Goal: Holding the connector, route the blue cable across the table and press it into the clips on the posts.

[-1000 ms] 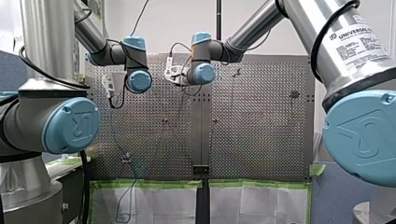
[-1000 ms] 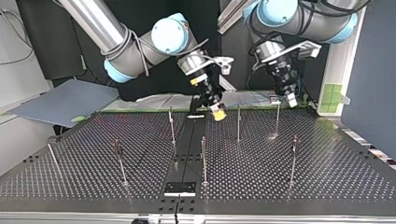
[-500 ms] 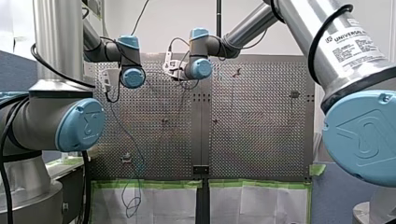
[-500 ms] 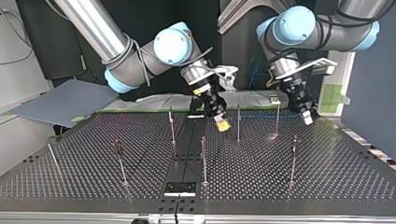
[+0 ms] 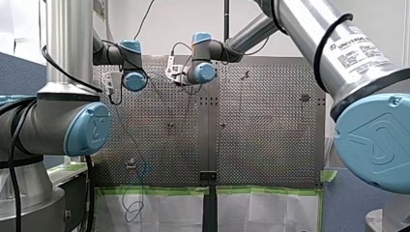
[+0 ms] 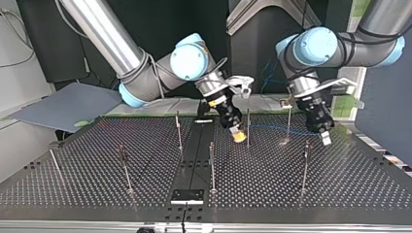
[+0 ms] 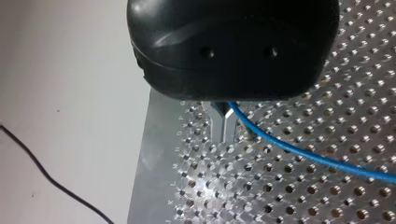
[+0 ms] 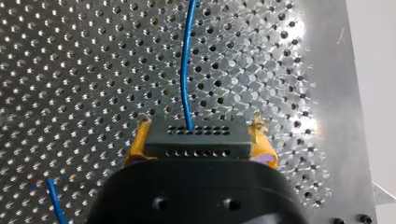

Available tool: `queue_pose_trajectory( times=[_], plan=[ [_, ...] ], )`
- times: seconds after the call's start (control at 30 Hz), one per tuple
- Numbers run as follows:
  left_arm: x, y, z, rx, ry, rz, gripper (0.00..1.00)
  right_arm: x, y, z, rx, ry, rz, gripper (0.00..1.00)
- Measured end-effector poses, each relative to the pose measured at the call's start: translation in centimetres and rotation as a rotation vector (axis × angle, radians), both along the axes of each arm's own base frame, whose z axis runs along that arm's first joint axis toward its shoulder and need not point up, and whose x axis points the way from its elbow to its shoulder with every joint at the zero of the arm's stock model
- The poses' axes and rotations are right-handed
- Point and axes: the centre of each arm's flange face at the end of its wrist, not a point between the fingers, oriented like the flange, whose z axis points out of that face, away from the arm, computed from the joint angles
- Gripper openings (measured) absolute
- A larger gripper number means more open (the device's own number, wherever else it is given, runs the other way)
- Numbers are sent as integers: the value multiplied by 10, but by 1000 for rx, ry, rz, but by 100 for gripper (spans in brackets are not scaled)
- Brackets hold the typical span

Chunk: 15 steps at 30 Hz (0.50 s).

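Right gripper [image 8: 201,136]: yellow pads clamped on black connector [image 8: 196,140], low over perforated table [image 6: 97,184] near its arms-side edge, beside a post [image 6: 248,128]. Left gripper [image 7: 223,126]: metal fingers pinched narrow on blue cable [image 7: 299,150], close by a table edge. Open room between posts toward the opposite edge. Clips too small to read.

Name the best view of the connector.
Right wrist view: connector clamped in my right gripper, cable leaving it. Top view shows only yellow pads; front and left wrist views don't show it.
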Motion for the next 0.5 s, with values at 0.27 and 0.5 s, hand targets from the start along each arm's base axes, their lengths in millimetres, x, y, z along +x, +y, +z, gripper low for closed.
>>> queue_pose_trajectory(
  times=[0.27, 0.5],
  plan=[
    [5, 10, 3, -1, -9, 8, 0, 10, -3, 27, -32, -42, 7, 0],
    [17, 17, 1, 1, -7, -4, 0, 17, -7, 49, -58, -83, 10, 0]
  ],
)
